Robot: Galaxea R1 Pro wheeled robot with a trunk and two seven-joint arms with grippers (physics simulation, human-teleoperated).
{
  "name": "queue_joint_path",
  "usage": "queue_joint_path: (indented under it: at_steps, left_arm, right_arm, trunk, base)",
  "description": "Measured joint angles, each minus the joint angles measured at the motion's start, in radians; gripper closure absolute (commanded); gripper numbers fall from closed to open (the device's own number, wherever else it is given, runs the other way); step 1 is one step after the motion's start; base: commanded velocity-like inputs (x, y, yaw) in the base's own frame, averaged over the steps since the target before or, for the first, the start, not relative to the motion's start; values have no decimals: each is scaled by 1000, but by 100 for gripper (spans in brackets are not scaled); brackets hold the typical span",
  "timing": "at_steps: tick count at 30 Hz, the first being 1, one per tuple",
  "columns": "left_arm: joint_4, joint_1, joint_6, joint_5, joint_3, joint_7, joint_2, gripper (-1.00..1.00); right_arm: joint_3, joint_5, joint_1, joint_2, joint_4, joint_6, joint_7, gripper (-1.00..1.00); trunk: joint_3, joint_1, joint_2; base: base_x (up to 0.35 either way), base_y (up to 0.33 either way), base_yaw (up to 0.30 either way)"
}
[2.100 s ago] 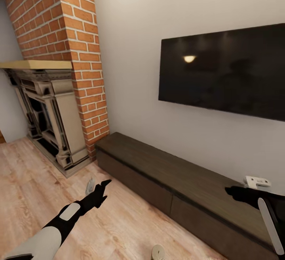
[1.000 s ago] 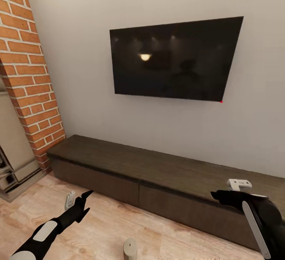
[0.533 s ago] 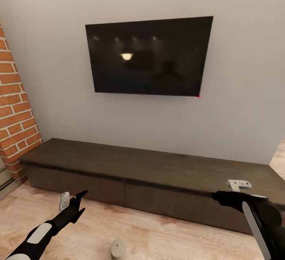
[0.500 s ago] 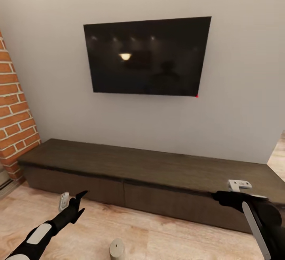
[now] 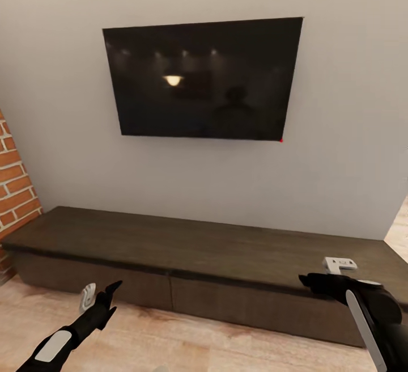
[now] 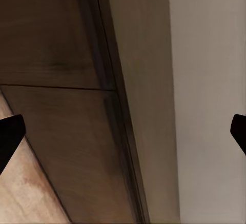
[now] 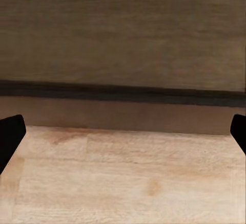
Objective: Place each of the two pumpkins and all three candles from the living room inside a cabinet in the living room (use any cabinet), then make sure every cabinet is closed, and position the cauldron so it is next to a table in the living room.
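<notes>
Before the long low dark-brown wood cabinet [image 5: 198, 258] the robot now stands almost square on, where two seconds ago the view took in a red-brick chimney and a fireplace at the left. The whole picture has slid, so the head or base has turned; the furniture itself has not moved. Only a sliver of the brick column [image 5: 14, 190] is left at the edge, and the black wall-mounted television [image 5: 201, 77] sits nearly centred above the unit. The small cream candle that stood on the pale wood floor [image 5: 170, 343] near the bottom of the view half a second ago has slipped out of frame, probably close to the robot's base. No pumpkin or cauldron is visible.

The cabinet's flat drawer fronts look shut, so the likely meaning is that the robot is lining up to open one; nothing has yet been stowed as far as can be seen.

The left claw [image 5: 96, 299] is held low and forward over the floor in front of the cabinet, released and empty, its black fingertips wide apart in the left wrist view. The right claw [image 5: 326, 273] is raised at the level of the cabinet top, likewise spread and holding nothing.
</notes>
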Motion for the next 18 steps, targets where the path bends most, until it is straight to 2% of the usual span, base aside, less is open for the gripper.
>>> queue_joint_path:
  at_steps: [7,18]
  left_arm:
    - [0,4,-1,0,5,2,-1,-100]
    - [0,3,-2,2,6,3,-7,-100]
  right_arm:
    - [0,0,0,0,-2,0,2,-100]
    - [-1,4,0,0,0,-1,2,-100]
  trunk:
    - [0,0,0]
    - [0,0,0]
  base:
    - [238,194,-237]
    - [33,27,-38]
